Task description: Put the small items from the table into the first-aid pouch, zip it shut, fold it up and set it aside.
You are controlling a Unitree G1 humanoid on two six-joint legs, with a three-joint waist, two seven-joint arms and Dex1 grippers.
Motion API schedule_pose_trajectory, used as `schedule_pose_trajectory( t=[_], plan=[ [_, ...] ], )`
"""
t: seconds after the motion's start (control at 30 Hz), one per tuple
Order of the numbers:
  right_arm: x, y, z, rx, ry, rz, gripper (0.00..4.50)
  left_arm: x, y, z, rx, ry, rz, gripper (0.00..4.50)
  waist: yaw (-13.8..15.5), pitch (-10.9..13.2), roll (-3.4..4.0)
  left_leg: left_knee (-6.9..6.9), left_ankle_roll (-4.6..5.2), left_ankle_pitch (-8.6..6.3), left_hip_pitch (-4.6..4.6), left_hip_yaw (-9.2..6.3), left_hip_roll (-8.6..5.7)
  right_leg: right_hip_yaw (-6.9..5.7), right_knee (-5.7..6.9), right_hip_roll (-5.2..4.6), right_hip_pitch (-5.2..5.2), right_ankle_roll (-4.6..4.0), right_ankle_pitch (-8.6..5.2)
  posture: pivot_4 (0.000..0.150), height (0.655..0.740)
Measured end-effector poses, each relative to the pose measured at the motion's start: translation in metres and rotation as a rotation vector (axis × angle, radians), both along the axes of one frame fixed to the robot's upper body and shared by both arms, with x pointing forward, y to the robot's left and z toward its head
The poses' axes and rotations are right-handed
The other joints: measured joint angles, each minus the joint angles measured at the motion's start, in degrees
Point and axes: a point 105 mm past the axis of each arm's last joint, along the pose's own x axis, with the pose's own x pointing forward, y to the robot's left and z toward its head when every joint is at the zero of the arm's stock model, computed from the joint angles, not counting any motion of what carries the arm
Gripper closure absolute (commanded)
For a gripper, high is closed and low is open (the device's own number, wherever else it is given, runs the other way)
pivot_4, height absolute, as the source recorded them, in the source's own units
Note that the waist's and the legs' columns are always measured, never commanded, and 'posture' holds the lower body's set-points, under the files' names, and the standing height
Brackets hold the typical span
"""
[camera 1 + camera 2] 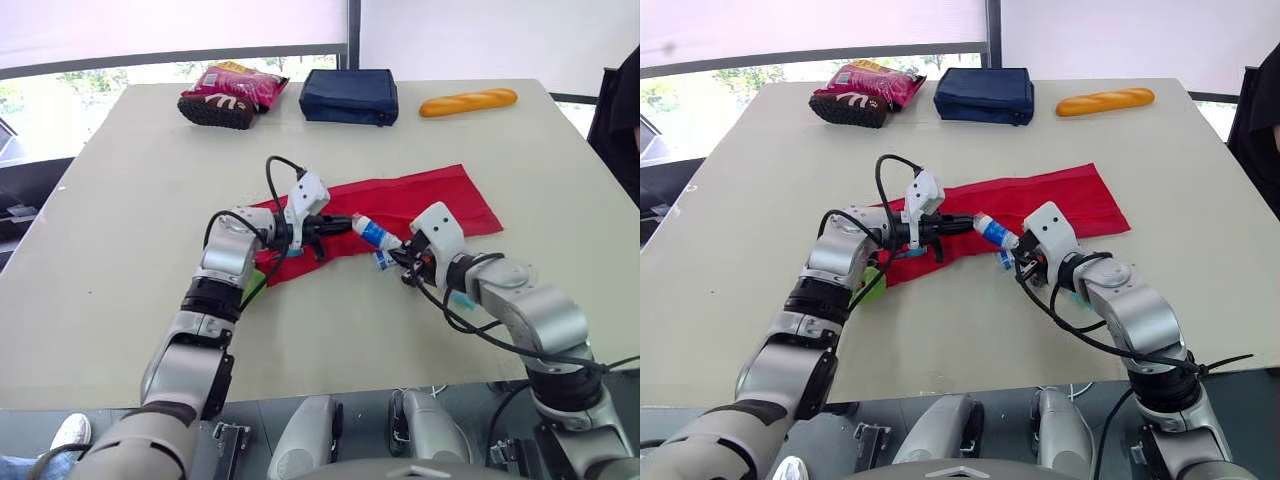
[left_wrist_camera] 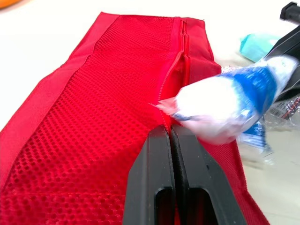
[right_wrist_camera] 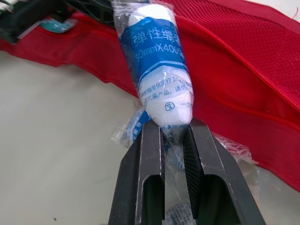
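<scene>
At the pouch's zip mouth, my right gripper (image 3: 174, 129) pinches the tail of a wrapped bandage roll (image 3: 157, 70), nose aimed at the opening. My left gripper (image 2: 169, 131), fingers pressed together, appears to nip the zip edge of the red pouch (image 2: 93, 117), which lies flat on the table (image 1: 120, 200). Loading has barely begun. Next I judge: lift the lip, slide it inside. More packets (image 3: 126, 131) wait beside.
</scene>
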Motion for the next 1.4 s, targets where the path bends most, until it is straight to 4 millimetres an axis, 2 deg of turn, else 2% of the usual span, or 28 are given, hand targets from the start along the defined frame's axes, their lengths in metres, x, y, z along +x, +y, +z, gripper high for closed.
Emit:
schedule_pose_trajectory(
  t=[0.2,0.4,0.77,1.13,1.4],
  plan=[
    [0.011,0.007,0.002,-0.024,0.0,-0.057,4.41,0.0,-0.004,0.006,-0.009,-0.011,0.039,4.5,-0.1,0.0,0.0,0.0,0.0,0.0,0.01,0.0,0.0,0.0,0.0,0.02,0.0,0.0,0.0,0.15,0.7397],
    [0.014,0.014,-0.001,-0.118,0.008,-0.017,4.41,0.0,-0.007,0.003,-0.027,-0.018,0.097,4.5,0.0,0.0,0.0,0.0,0.0,0.0,0.01,0.0,-0.02,-0.01,-0.01,0.01,0.01,0.0,0.0,0.15,0.7397],
    [0.013,0.003,-0.001,-0.198,-0.001,0.005,4.41,0.001,-0.012,0.003,-0.043,-0.025,0.114,4.5,-0.1,0.0,0.0,-0.01,0.01,0.0,0.01,0.0,-0.01,0.0,-0.02,0.0,0.01,0.0,0.0,0.15,0.7397],
    [0.015,-0.016,-0.004,-0.278,0.001,-0.021,4.41,-0.003,-0.019,0.007,-0.05,-0.043,0.086,4.5,0.0,0.0,0.0,-0.01,0.01,0.0,0.01,0.0,0.0,-0.01,-0.04,-0.01,0.02,0.0,0.0,0.15,0.7397],
    [0.021,0.019,0.001,-0.166,0.017,0.004,4.41,-0.016,-0.033,0.005,-0.036,-0.06,0.021,4.5,-0.1,0.0,0.0,-0.03,0.01,0.0,0.01,0.01,0.01,0.03,-0.05,-0.03,0.01,0.0,0.0,0.15,0.7397]
  ],
)
